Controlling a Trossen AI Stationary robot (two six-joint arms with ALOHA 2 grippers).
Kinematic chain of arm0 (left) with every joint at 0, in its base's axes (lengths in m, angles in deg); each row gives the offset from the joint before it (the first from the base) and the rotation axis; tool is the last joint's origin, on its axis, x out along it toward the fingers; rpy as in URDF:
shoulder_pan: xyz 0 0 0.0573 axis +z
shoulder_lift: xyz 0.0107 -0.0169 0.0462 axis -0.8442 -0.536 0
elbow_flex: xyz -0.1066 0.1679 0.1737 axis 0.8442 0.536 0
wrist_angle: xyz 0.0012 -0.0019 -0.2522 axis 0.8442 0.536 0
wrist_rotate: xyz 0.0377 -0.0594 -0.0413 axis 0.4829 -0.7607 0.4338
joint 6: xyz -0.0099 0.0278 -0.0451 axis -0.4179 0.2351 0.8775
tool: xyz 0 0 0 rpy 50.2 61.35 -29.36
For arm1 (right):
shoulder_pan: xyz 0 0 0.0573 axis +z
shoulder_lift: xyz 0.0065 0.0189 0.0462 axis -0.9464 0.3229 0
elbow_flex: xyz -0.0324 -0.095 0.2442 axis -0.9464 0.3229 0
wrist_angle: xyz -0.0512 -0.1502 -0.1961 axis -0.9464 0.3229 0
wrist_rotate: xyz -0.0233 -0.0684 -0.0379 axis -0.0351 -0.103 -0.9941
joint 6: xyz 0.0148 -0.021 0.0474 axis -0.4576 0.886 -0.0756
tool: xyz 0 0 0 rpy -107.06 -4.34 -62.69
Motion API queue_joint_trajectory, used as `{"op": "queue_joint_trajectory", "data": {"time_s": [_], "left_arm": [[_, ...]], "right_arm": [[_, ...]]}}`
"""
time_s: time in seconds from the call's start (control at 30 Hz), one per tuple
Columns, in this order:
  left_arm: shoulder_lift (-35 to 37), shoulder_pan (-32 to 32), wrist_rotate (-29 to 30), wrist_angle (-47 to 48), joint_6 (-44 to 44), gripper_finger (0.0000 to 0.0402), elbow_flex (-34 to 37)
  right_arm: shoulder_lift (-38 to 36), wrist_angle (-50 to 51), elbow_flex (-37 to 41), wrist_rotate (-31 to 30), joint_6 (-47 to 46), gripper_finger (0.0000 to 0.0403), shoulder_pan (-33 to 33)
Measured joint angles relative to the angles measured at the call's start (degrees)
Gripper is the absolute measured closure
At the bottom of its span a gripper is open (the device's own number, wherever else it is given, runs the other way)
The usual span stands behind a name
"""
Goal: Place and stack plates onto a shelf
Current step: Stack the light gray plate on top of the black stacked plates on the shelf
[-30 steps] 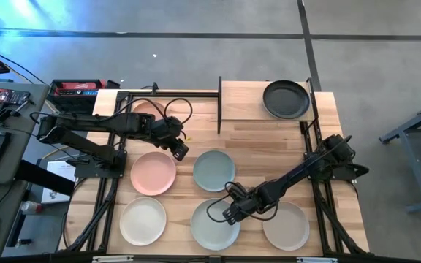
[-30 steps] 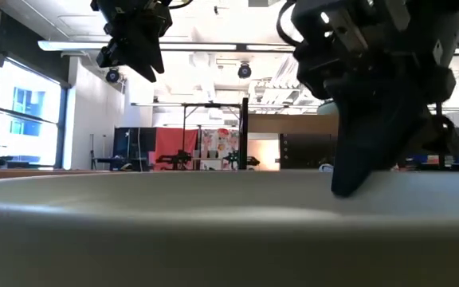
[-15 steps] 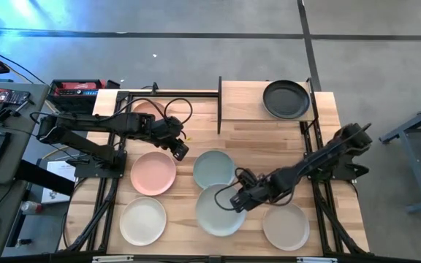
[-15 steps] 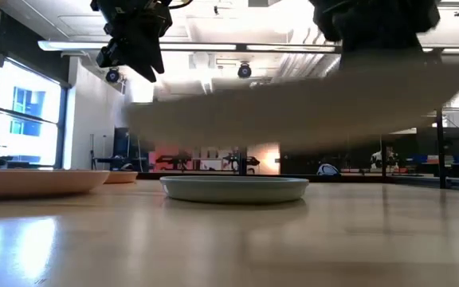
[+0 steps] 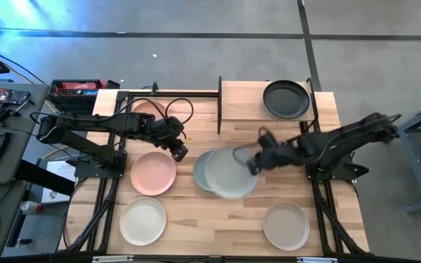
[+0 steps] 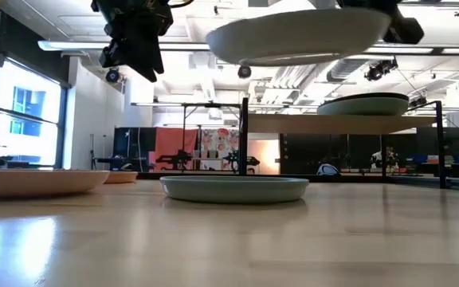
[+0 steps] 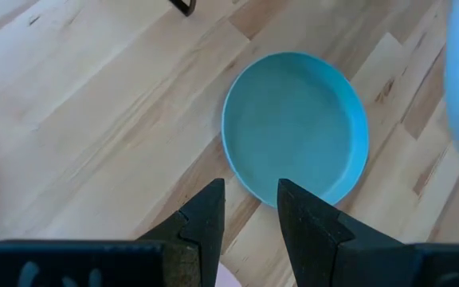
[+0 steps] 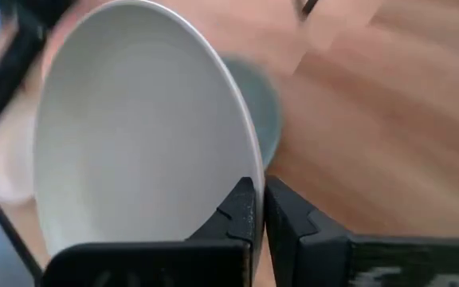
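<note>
My right gripper [image 5: 256, 161] is shut on a pale sage-green plate [image 5: 231, 173], carried in the air partly above a pale blue-green plate [image 5: 200, 169] that lies flat on the table. The low view shows the held plate [image 6: 297, 36] high up. At the far edge stands the shelf [image 5: 243, 102], a light-wood board bearing a black plate [image 5: 286, 99]. My left gripper [image 5: 179, 152] hangs open above the table between a pink plate [image 5: 153, 173] and the blue-green plate [image 7: 296, 127], with nothing between its fingers. My right gripper pinches the sage-green plate's rim [image 8: 247, 155] between its two fingers, on the side of the plate toward the table's right edge. The fingers come from the table's right, slanting down. The plate is lifted clear of the table and sits nearly level.
A cream plate [image 5: 142, 220] and a beige plate [image 5: 286, 226] lie near the front edge. A peach plate [image 5: 145, 109] lies at the far left under the left arm. The shelf's left half is bare wood. A black frame rail [image 5: 219, 104] edges the shelf.
My right gripper, shut on the sage-green plate, has risen and gone toward the far edge and the shelf. The plate lay on the table near the front; it is now lifted clear and hangs over the blue-green plate. My left gripper has stayed in place.
</note>
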Motion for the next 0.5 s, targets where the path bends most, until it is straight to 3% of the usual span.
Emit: {"op": "queue_joint_trajectory", "data": {"time_s": [0.5], "left_arm": [[0.0,0.0,0.0,-0.02,-12.75,0.0296,0.0]], "right_arm": [[-19.94,8.39,0.0,-0.26,4.81,0.0403,-25.18]]}}
